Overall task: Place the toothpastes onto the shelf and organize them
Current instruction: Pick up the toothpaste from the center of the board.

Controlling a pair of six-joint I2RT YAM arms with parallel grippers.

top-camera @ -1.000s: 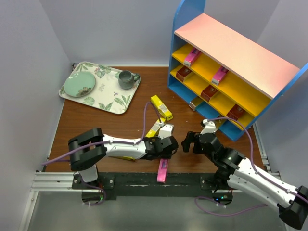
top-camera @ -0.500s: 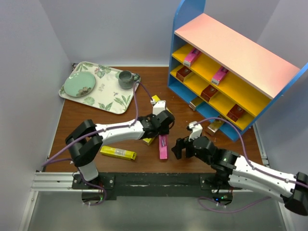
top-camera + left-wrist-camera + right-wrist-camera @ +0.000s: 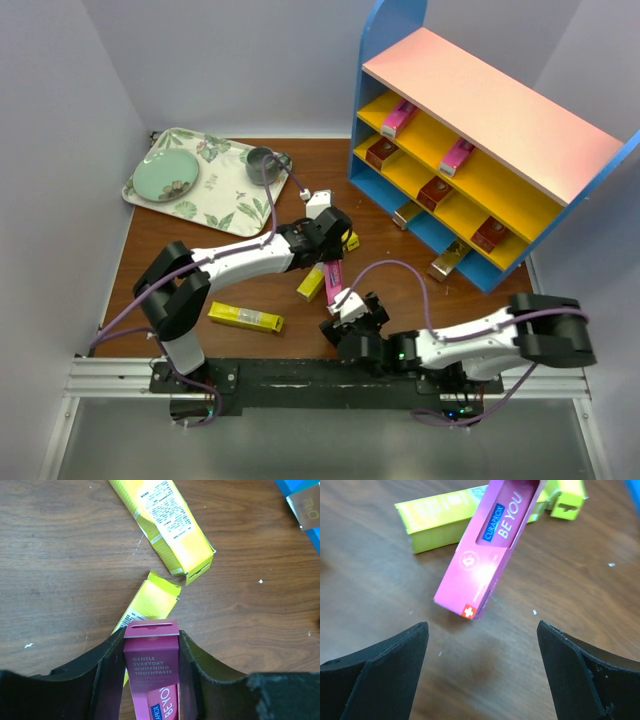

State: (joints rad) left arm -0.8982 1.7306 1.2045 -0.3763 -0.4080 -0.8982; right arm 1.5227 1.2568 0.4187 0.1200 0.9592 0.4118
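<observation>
1. While the left gripper [image 3: 151, 641] is clamped on a pink toothpaste carton [image 3: 151, 672], its wrist cam shows both black fingers [image 3: 107, 662] flat against the carton's long sides, with the hanger-tab end poking out past the tips.
2. The right gripper [image 3: 481, 630] is spread wide with nothing in it. Its cam looks at the other end of that same pink carton, which hangs tilted just above the wooden table [image 3: 560, 645]. I can't tell whether the low corner touches.
3. The left wrist cam shows the near yellow carton [image 3: 150, 600] tucked partly under the pink one. The far yellow carton [image 3: 167, 527] sits just beyond it, corner to corner.
4. Only the overhead shot shows both grippers close together mid-table, with the pink carton slanting between them, and a lone yellow carton [image 3: 245, 318] lying by the left arm's base.
5. The shelf [image 3: 500, 100] is at the far right in the overhead view. It has two pink cartons [image 3: 399, 118] on the top yellow board and three dark red cartons [image 3: 436, 192] lower down. Two brownish cartons [image 3: 448, 260] lean at its foot.
6. The floral tray [image 3: 225, 205] sits far left with a green plate [image 3: 166, 175] and a cup [image 3: 262, 163].
</observation>
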